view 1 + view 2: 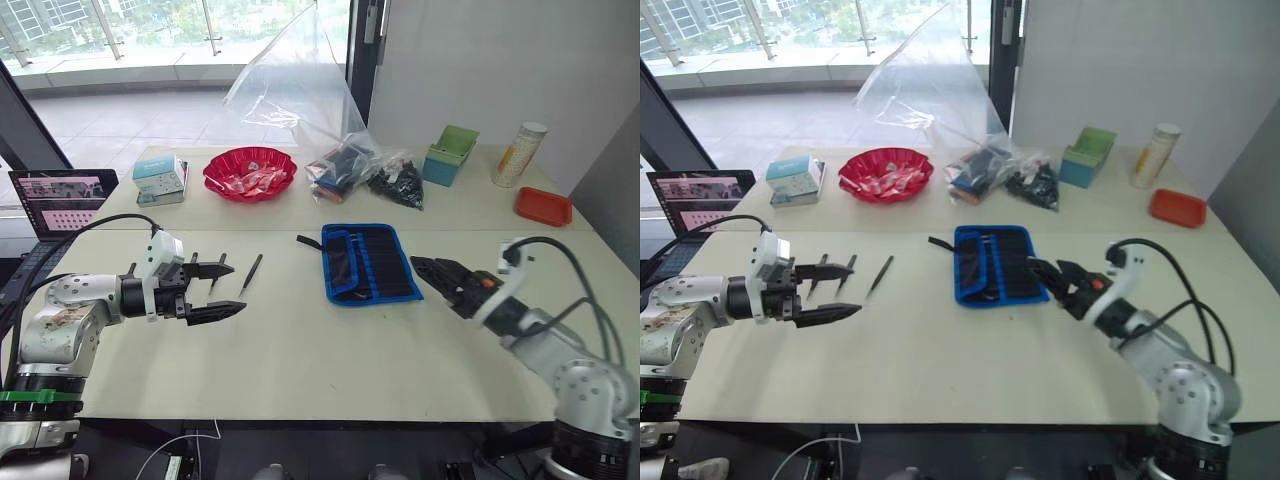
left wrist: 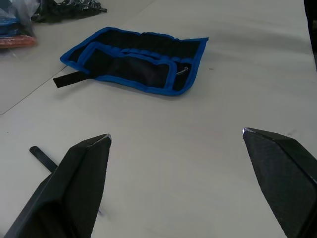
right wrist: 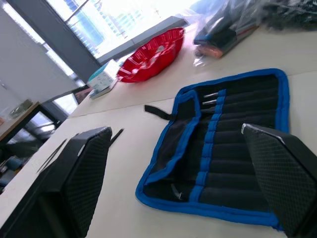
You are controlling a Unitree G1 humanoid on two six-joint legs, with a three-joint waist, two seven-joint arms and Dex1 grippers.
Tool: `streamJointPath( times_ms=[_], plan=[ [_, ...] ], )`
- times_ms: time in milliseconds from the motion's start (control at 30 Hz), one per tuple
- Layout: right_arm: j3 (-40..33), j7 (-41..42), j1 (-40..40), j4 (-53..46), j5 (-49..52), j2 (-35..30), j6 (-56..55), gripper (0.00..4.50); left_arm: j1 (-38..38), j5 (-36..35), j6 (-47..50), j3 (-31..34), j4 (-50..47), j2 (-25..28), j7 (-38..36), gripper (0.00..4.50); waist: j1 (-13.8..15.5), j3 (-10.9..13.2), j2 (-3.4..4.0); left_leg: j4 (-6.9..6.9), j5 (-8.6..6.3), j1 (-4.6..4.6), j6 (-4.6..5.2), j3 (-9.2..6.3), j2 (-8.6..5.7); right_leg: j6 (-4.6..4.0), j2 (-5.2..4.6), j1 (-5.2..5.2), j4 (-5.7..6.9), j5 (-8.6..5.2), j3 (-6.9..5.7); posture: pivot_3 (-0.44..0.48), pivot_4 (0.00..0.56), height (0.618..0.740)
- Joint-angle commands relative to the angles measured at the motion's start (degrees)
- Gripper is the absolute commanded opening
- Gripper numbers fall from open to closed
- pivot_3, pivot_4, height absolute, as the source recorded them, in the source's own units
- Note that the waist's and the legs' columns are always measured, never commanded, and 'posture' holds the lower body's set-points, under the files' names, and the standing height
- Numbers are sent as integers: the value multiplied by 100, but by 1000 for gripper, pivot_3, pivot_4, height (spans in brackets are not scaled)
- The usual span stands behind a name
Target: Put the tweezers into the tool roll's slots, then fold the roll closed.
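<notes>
The tool roll lies unrolled at mid-table, black with blue edging, its strap pointing to the left. Silver tips of two tweezers show in its slots. One loose black tweezers lies on the table just beyond my left gripper, which hovers open with nothing between its fingers. Another tweezers lies under that gripper's upper finger. My right gripper is open at the roll's right edge, pointing at it, and holds nothing.
Along the back stand a tissue box, a red bowl, a clear plastic bag of dark items, a green box, a canister and a red tray. A laptop sits far left.
</notes>
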Motion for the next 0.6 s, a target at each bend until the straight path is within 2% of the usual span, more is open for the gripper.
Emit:
streamJointPath(
  times_ms=[33, 200, 400, 600],
  plan=[
    [450, -385, -251, -55, 128, 377, 60, 4457, 83, -44, 65, -109, -611, -33, 168, 4500, 7, 0, 0, -2, 4, 0, -7, -1, -2, 0, -1, 1, 1, 0, 4, 0, 150, 740],
    [1676, -282, -140, 207, -1019, 578, -427, 4457, 171, -144, 208, -73, -903, -139, 444, 4500, 3, 0, 0, -3, 4, 1, -7, -7, -18, 0, 4, 0, -1, 0, 7, 0, 150, 740],
    [2121, -188, -157, 503, -1682, 819, -889, 4457, 361, -178, 233, -15, -1074, -109, 554, 4500, -20, 0, 0, -4, 6, 3, -9, -9, -20, 1, 7, -5, 0, 0, 15, 0, 150, 740],
    [2007, -149, -424, 1115, -2010, 1049, -1177, 4457, 505, -351, 297, 299, -1043, -156, 794, 4500, -21, 0, 0, -6, 6, 4, -10, -10, -16, 0, 15, -10, 2, 0, 23, 0, 150, 740]
  ],
)
